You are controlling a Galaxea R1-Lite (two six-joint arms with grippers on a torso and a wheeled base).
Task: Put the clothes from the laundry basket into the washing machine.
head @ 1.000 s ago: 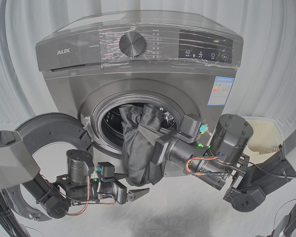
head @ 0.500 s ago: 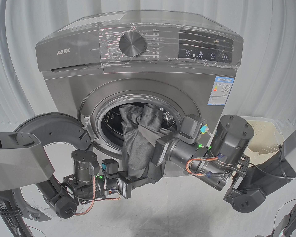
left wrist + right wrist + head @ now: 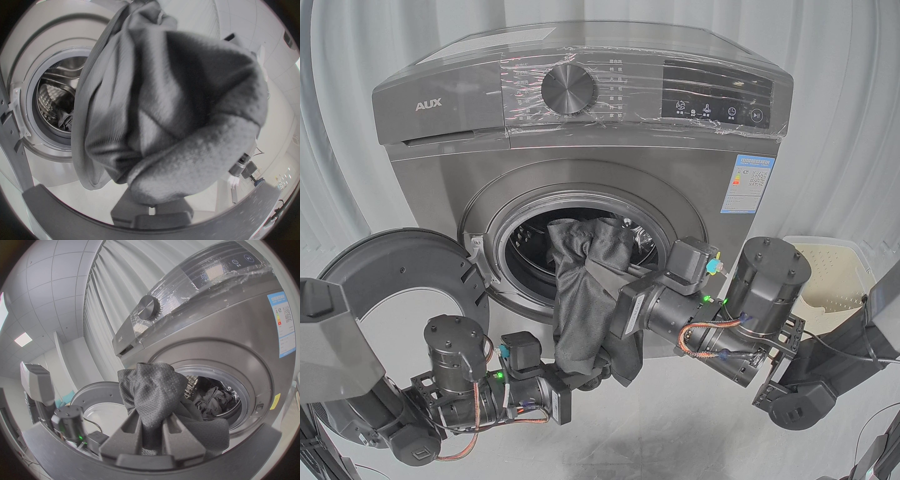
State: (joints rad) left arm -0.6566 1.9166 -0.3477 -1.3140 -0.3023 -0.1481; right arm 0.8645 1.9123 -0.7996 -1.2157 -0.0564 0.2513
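The dark grey, dimple-textured garment [image 3: 587, 294] hangs outside the drum. Its upper bunch is at the mouth of the round, rubber-rimmed drum opening [image 3: 515, 250], and its long lower part hangs free in front of the silver-grey front-loading washing machine [image 3: 581, 156]. The right gripper [image 3: 152, 419] pinches the upper bunch between its two dark fingers, just before the opening. The left gripper [image 3: 584, 377] sits under the hanging hem with cloth draped over it, and it has just closed on the fabric. The step in hand looks like passing the garment from the right gripper to the left, and doing it well probably means timing both hands together: the right arm keeps its pinch until the left has a firm hold, so that nothing falls. Other crumpled dark clothes [image 3: 215, 399] already lie in the drum, so there is room to push low and far back. The round grey door [image 3: 400, 269] stands swung open on the robot's left, close to the left arm — worth keeping clear of. The cream perforated plastic laundry basket [image 3: 837, 275] sits to the right of the machine.
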